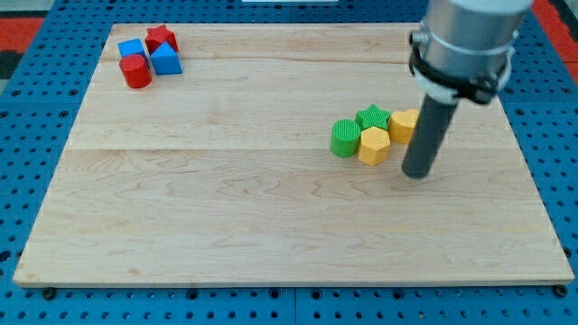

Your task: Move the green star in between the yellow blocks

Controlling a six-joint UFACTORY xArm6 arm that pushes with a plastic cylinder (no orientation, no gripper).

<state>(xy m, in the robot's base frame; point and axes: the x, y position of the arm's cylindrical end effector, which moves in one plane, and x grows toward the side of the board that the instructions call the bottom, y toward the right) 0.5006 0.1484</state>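
The green star (pixel 372 116) lies right of the board's middle, touching a green cylinder (pixel 344 138) at its lower left. A yellow hexagon block (pixel 374 144) sits just below the star, and a second yellow block (pixel 404 125) sits at the star's right, partly hidden behind the rod. The star is wedged between the green cylinder and the second yellow block. My tip (pixel 416 173) rests on the board just right of the yellow hexagon and below the second yellow block, close to both.
At the board's top left is a cluster: a red star (pixel 161 38), a blue cube (pixel 131 49), a blue block (pixel 165 60) and a red cylinder (pixel 136 71). The wooden board (pixel 226 199) lies on a blue perforated table.
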